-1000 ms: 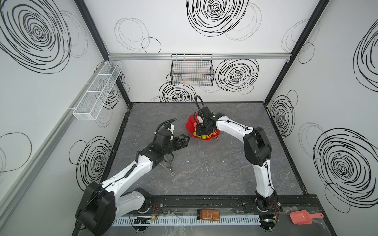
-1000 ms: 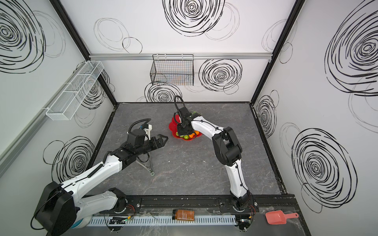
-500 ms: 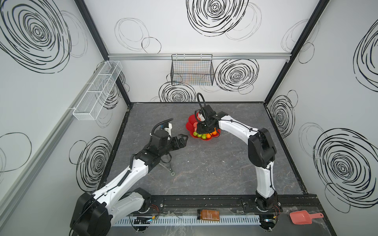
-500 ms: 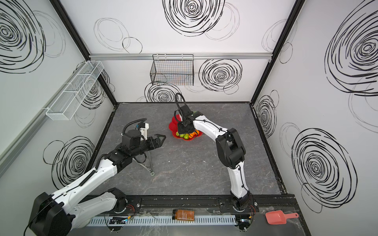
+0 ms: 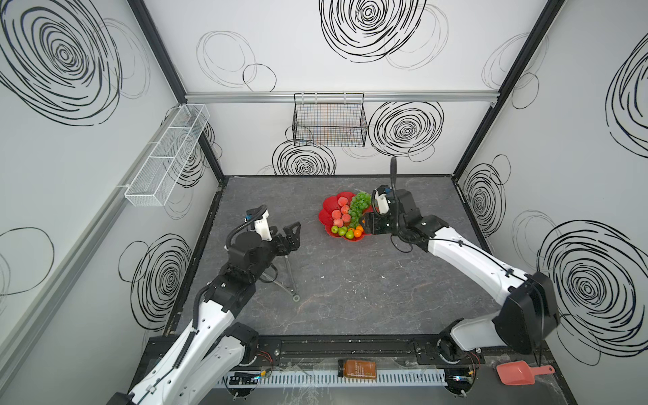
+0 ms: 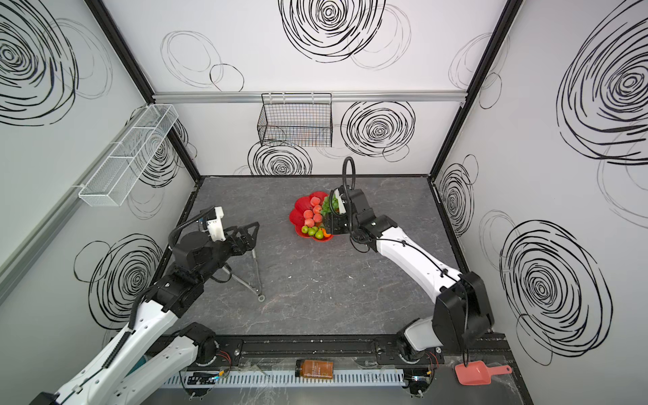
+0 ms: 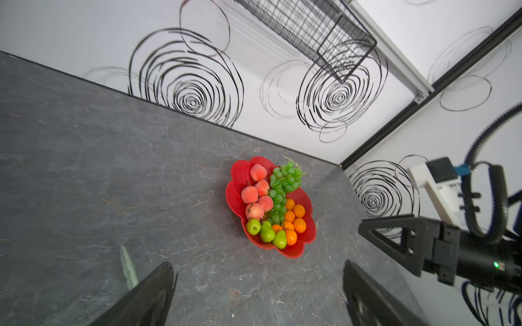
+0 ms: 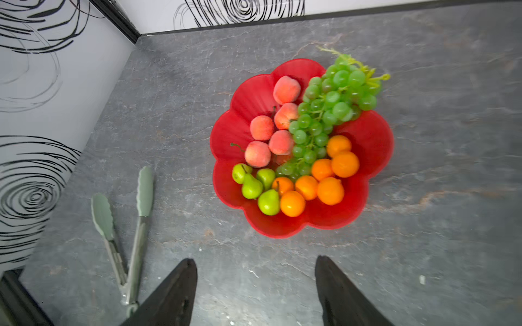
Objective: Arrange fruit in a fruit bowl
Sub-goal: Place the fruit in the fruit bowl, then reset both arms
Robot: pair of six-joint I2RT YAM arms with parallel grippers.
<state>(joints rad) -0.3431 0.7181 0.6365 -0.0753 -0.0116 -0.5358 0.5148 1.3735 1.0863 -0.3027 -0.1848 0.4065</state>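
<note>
Just ahead of right tool [image 8: 254, 259] — wide, empty — fruit bowl [image 8: 231, 121] holding fruit [image 8: 310, 132]; left tool [image 7: 258, 264] wide, well apart.

You see the whole table [image 5: 350, 298] from high in front in both top views; each wrist camera looks down, closer, at the same bowl [image 8: 240, 113].

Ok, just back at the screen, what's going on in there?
All the fruit in view sits in the bowl: peaches, grapes, tangerines and pears, with the grapes' stem end overhanging the rim. The right gripper hovers open beside the bowl, holding nothing. The left gripper is open and empty too, off to the side near the tongs lying on the table. The arranging looks about done.
</note>
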